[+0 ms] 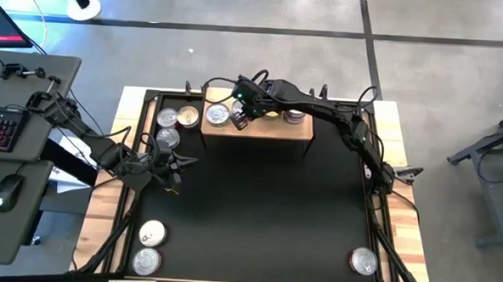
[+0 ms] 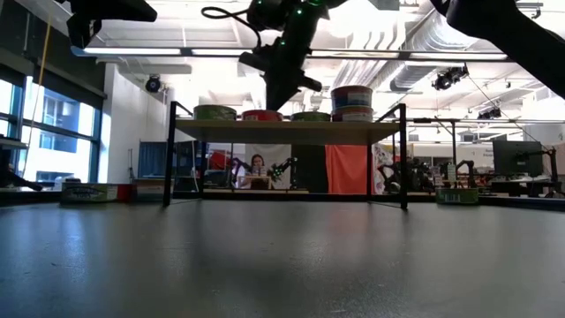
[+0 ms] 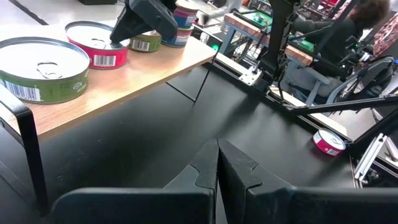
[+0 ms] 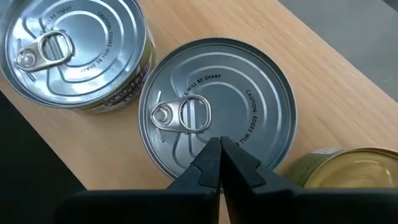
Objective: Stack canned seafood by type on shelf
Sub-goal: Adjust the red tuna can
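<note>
Hovering over the shelf [image 1: 256, 128], the right gripper [image 4: 220, 163] hangs just above a silver-lidded tin [image 4: 216, 118], its two fingers pressed together and pinching nothing; the tin's pull ring [image 4: 181, 114] lies just ahead of the fingertips; this tin, red-labelled at the side [image 3: 98, 46], sits on the shelf beside a green-labelled tin [image 3: 38, 67] at the shelf's end, the two close but whether touching cannot be told; a gold-lidded tin [image 4: 348, 168] sits on the red tin's other side; farther along the shelf, a two-high stack of tins [image 2: 352, 102] stands near the opposite end; left gripper [image 3: 217, 163] waits over the black mat [image 1: 257, 209], off the shelf's front corner, fingers shut against each other, empty; three tins [image 1: 176, 123] lie on the mat just beside the shelf's end; two more [image 1: 149, 245] lie well apart from the shelf at the mat's near corner; a lone red-sided tin [image 1: 364, 261] lies at the mat's other near corner.
</note>
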